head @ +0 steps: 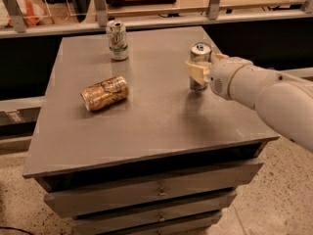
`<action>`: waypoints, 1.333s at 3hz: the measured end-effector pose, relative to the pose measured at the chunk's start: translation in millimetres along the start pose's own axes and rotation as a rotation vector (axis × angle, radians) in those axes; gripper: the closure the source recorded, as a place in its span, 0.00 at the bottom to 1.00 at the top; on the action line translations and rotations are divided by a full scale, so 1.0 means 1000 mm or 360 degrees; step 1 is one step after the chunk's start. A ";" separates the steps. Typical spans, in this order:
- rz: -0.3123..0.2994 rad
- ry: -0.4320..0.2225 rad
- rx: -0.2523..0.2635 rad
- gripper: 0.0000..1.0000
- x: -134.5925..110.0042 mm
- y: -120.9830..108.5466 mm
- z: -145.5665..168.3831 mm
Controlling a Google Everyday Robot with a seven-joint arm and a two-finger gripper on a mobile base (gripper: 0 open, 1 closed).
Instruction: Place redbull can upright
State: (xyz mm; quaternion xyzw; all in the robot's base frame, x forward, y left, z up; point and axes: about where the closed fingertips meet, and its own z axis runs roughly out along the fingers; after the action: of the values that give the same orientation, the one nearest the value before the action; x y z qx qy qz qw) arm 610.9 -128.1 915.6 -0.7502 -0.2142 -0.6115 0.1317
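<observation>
Nearest me, at the bottom of the frame, I see the drawers (pixel 156 192) stacked under the grey desk (pixel 161 121). My white arm (pixel 274 94) comes in from the right edge and reaches toward the middle right of the frame. Left of centre, the orange-gold can (pixel 104 93) lies on its side on the desk, well apart from everything else. A little farther back, right of centre, the gripper (pixel 205 66) holds the redbull can (pixel 200 53). The tan fingers (pixel 196 72) are clamped on its middle, one on the side facing me and one behind. The can stands upright with its silver top up and its base low, near the desk surface. I cannot tell whether it is resting there. Farther back, in the upper left-centre, the white and green can (pixel 118 40) stands upright near the desk's far edge.
</observation>
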 end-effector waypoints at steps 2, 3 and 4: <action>-0.0100 -0.0026 -0.0035 0.85 -0.014 -0.003 -0.003; -0.0067 -0.0087 -0.0050 0.61 -0.016 -0.003 -0.005; -0.0067 -0.0085 -0.0049 0.40 -0.016 -0.004 -0.004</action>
State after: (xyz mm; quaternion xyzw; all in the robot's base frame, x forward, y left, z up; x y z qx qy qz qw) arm 602.7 -129.0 901.0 -0.7634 -0.2241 -0.5972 0.1015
